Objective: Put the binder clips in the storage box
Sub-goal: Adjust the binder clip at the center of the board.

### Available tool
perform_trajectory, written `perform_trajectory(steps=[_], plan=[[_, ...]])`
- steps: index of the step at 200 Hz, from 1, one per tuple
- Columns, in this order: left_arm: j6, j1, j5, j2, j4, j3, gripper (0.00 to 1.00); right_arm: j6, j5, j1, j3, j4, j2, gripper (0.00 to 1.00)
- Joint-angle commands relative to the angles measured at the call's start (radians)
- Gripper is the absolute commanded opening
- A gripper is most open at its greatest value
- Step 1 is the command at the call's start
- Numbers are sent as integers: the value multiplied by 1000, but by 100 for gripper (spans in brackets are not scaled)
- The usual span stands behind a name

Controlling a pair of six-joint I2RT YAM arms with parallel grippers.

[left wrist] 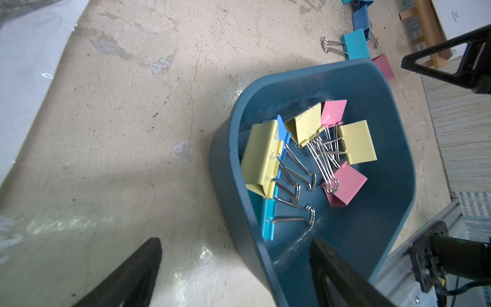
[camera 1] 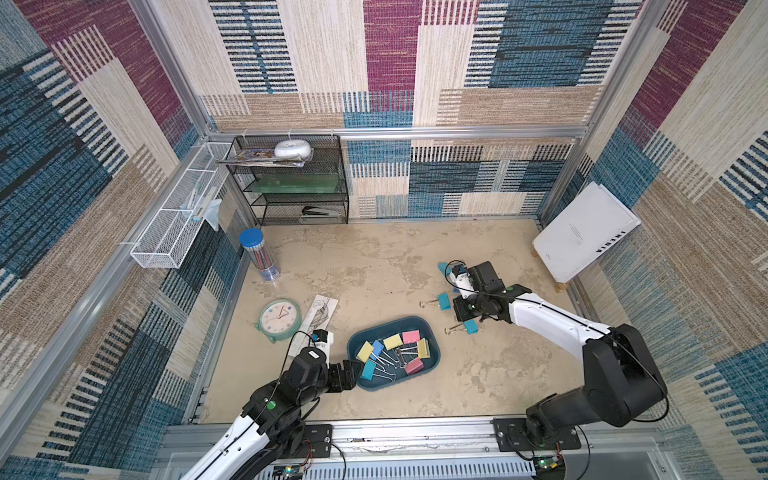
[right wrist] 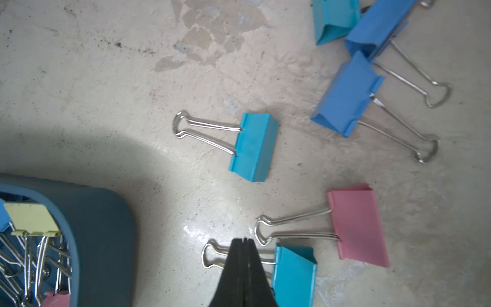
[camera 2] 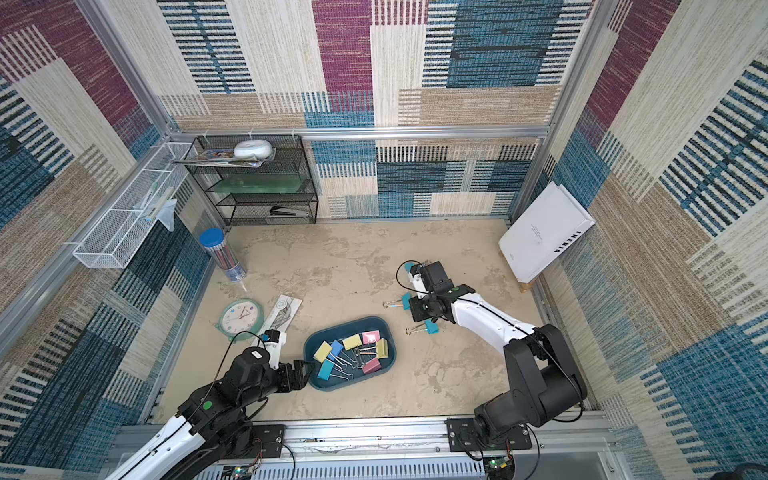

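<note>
Right fingers [right wrist: 243, 268] are shut and empty, in the air above a teal clip [right wrist: 293, 273] on the bench [right wrist: 106, 93]; left fingers [left wrist: 337, 273] stand wide astride the wall of the box [left wrist: 385, 119], several clips [left wrist: 356, 143] inside. Clips look light, stiff and slick-painted, so the paired wire loops seem the surest hold.

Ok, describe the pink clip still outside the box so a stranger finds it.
Find the dark teal storage box on the table. Beside it lie loose clips. The pink clip is the only pink one there; its neighbours are teal or blue.
</note>
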Motion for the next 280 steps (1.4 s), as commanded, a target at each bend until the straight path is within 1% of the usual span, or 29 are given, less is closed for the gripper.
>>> perform_trajectory(steps=[1,41,71,86,111,145,165,181,193,203,204,207,208,218,243,266,280], plan=[[8,2,-4,-1,17,-5,91,42,-41,52,-4,59,13,4],[6,1,-4,-2,14,-4,91,54,-48,87,49,83,147,2],[4,1,-10,-12,10,-5,91,63,-78,92,65,117,235,1],[4,1,-13,-14,7,-5,91,59,-85,91,98,128,298,1],[1,1,-16,-14,5,-5,91,51,-60,86,208,126,415,0],[-2,0,-21,-11,2,-4,91,40,-15,14,440,61,588,0],[-3,1,-28,-13,-2,-4,91,31,21,-22,507,35,607,0],[-4,1,-27,-16,-2,-5,91,14,-51,-37,499,55,566,0],[-3,1,-25,-16,-3,-5,91,-4,-111,-31,441,95,496,11],[-4,1,-25,-15,-1,-5,91,-9,-150,-26,381,125,435,27],[-4,1,-25,-15,-2,-5,91,-9,-154,-26,375,130,419,27],[-3,0,-25,-15,-1,-5,91,-7,-165,-26,357,140,405,34],[-3,0,-25,-15,-1,-5,91,-6,-168,-26,351,143,390,34],[-3,1,-24,-15,0,-5,91,-3,-194,-26,297,159,328,46],[-1,1,-20,-15,3,-7,91,-28,-151,-27,180,157,179,68],[-1,1,-19,-16,2,-6,91,-85,-68,-31,126,90,161,77],[-2,1,-17,-19,0,-8,91,-102,-62,-32,85,97,157,80]])
